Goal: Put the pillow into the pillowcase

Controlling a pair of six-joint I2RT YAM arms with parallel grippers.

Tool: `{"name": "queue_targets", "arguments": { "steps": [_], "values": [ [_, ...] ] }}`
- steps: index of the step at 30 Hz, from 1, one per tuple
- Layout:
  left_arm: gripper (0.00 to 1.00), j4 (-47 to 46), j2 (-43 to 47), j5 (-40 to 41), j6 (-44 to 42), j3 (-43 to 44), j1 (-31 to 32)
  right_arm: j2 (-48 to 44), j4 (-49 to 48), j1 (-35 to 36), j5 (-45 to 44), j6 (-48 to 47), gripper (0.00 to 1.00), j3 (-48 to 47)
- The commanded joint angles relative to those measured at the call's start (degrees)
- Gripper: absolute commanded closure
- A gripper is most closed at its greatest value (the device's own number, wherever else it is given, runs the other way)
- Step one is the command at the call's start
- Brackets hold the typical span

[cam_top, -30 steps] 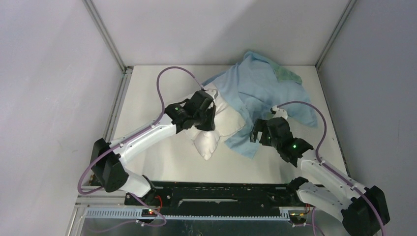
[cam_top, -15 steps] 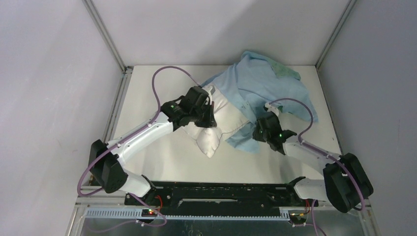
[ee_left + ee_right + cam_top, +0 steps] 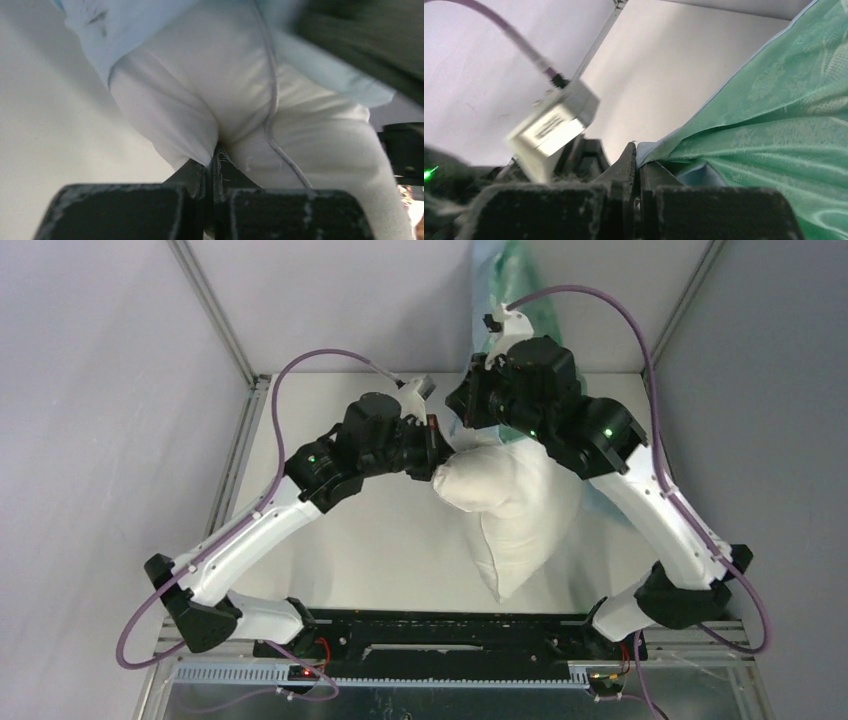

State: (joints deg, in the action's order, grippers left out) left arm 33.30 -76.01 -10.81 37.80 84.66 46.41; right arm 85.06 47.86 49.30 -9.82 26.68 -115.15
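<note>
Your right wrist view alone shows the right gripper (image 3: 635, 167) pinching the pillowcase (image 3: 774, 130); the left gripper (image 3: 214, 167) pinches the pillow (image 3: 515, 515), which hangs lengthwise toward you.

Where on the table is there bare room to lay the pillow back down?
Bare tabletop shows left of the left gripper, and below it beside the hanging pillow. The far right is crowded: the right gripper holds the pillowcase there.

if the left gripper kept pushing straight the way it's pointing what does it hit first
The pillow: the left gripper is already shut on a fold of it, so white fabric is directly ahead. Beyond it sits the pillowcase, then likely the right arm, though depth is unclear.
</note>
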Motion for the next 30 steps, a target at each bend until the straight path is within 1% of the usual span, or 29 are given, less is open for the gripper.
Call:
{"name": "queue_targets", "arguments": {
  "steps": [1, 3, 5, 8, 9, 10, 12, 13, 15, 17, 18, 21, 25, 30],
  "values": [
    [1.00, -5.4, 2.7, 2.4, 2.8, -0.4, -1.6, 5.7, 1.4, -2.1, 8.1, -1.3, 1.00, -1.6],
    [1.00, -5.3, 2.9, 0.7, 3.8, -3.8, -4.2, 6.6, -0.7, -3.4, 8.4, -0.8, 1.00, 1.7],
    [1.00, -9.7, 3.1, -3.9, 5.7, -10.4, -7.7, 7.4, -3.7, -4.9, 10.0, -0.3, 1.00, 7.0],
    [1.00, -13.6, 2.5, -6.0, 7.2, -20.2, -12.9, 9.5, -6.9, -6.2, 13.6, -0.5, 1.00, 10.9],
    [1.00, -15.5, 2.3, -6.3, 7.7, -23.8, -14.7, 10.4, -6.9, -5.9, 13.8, -1.1, 0.95, 11.1],
    [1.00, -17.4, 2.2, -6.7, 8.2, -26.9, -16.4, 10.8, -6.9, -5.4, 13.8, -1.8, 0.81, 11.2],
    [1.00, -20.2, 1.9, -7.7, 8.6, -31.4, -19.2, 10.0, -6.8, -3.7, 11.8, -3.4, 0.51, 11.6],
    [1.00, -20.5, 1.7, -7.5, 8.3, -32.6, -20.2, 9.0, -7.2, -2.7, 10.3, -4.5, 0.39, 12.3],
    [1.00, -20.4, 1.5, -6.5, 7.1, -34.0, -21.7, 6.9, -7.7, -0.8, 5.4, -6.6, 0.20, 14.0],
    [1.00, -20.3, 1.4, -5.9, 6.4, -34.6, -22.6, 4.8, -8.2, 0.4, 2.0, -8.8, 0.10, 16.3],
    [1.00, -20.5, 1.3, -5.9, 6.2, -34.9, -23.1, 3.9, -8.3, 0.6, 0.5, -10.0, 0.04, 17.4],
    [1.00, -21.1, 0.8, -6.3, 5.7, -35.5, -24.2, 1.4, -9.3, 1.6, -3.7, -14.0, 0.01, 22.6],
    [1.00, -22.3, 0.4, -7.0, 5.7, -36.2, -25.0, -0.1, -11.2, 2.5, -6.7, -19.5, 0.01, 28.8],
    [1.00, -22.3, 0.2, -7.4, 5.3, -36.1, -25.5, -0.6, -11.8, 2.0, -12.0, -21.7, 0.06, 33.1]
  ]
}}
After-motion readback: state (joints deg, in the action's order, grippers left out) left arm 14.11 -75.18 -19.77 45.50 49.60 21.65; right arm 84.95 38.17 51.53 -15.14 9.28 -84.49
